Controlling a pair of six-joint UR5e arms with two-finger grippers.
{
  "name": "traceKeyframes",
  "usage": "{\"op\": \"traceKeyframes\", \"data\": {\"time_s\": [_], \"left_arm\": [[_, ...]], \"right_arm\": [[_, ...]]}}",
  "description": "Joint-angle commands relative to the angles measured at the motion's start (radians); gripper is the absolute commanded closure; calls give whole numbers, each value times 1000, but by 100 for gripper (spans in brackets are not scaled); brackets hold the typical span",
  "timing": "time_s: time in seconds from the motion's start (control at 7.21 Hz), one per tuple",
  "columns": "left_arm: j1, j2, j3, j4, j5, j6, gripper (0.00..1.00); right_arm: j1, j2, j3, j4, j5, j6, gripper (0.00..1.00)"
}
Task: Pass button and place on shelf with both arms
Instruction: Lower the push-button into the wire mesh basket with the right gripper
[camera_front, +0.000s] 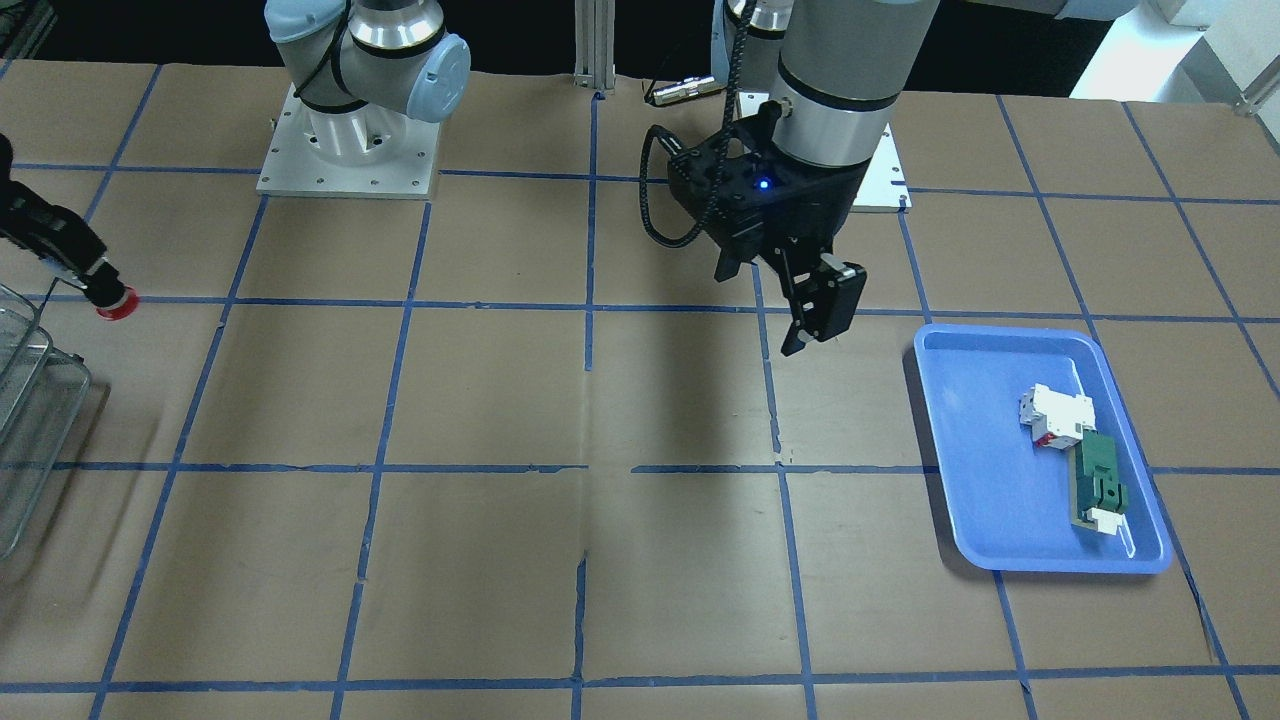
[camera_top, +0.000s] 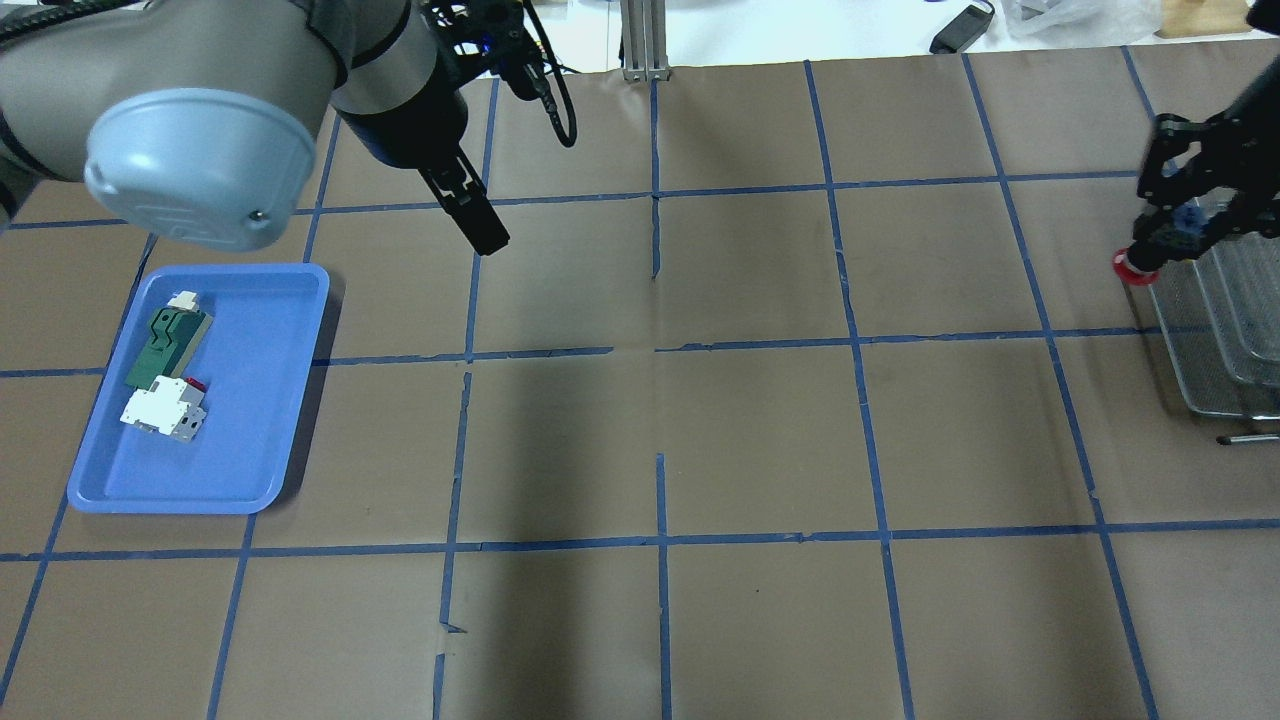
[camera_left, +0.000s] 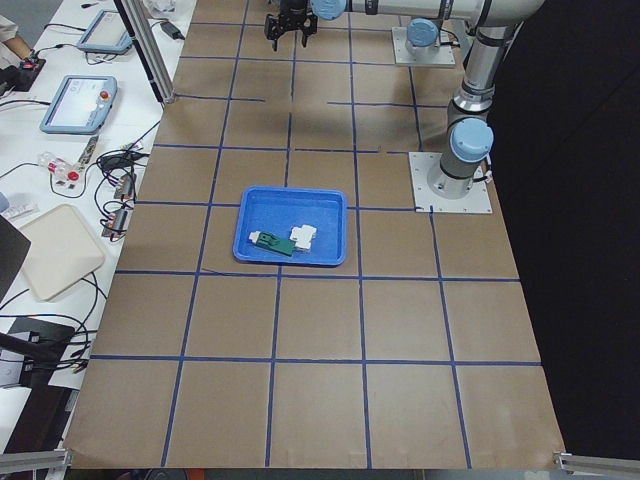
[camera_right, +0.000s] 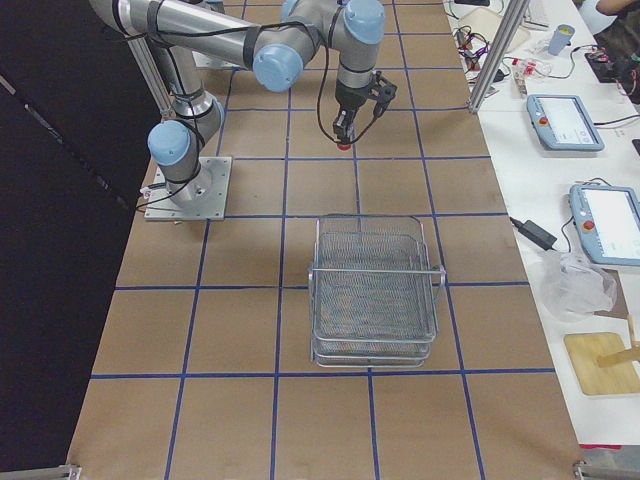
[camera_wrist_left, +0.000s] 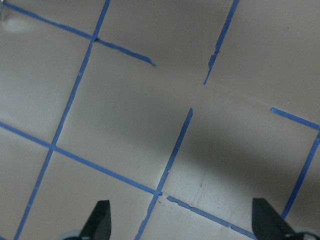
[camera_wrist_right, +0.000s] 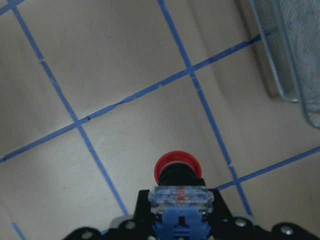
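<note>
A brown worktop (camera_top: 700, 430) gridded with blue tape. The left arm (camera_top: 200, 100) enters at the overhead view's upper left and angles downward, its jaws spread wide. The right arm (camera_right: 200, 25) reaches to that view's right edge beside the wire shelf (camera_top: 1215, 330). A blue tray (camera_top: 290, 400) lies at left. The right jaws pinch the button (camera_wrist_right: 177, 172), red cap down, above the worktop near the shelf's end.
</note>
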Motion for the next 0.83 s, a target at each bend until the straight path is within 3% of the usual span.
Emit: {"op": "traceKeyframes", "data": {"time_s": [0.0,0.14,0.42,0.69], "left_arm": [[61,38,-2,-13,49,-246,0],[78,55,-15,-13,95,-274,0],[91,65,-28,11,91,-504,0],[106,71,-28,11,90,-569,0]], "right_arm": [[-158,59,-8,-140,-28,-312,100],[-180,120,-8,-255,-48,-383,100],[-190,159,-8,-294,-46,-413,100],[-205,175,-6,-293,-34,-415,94]]}}
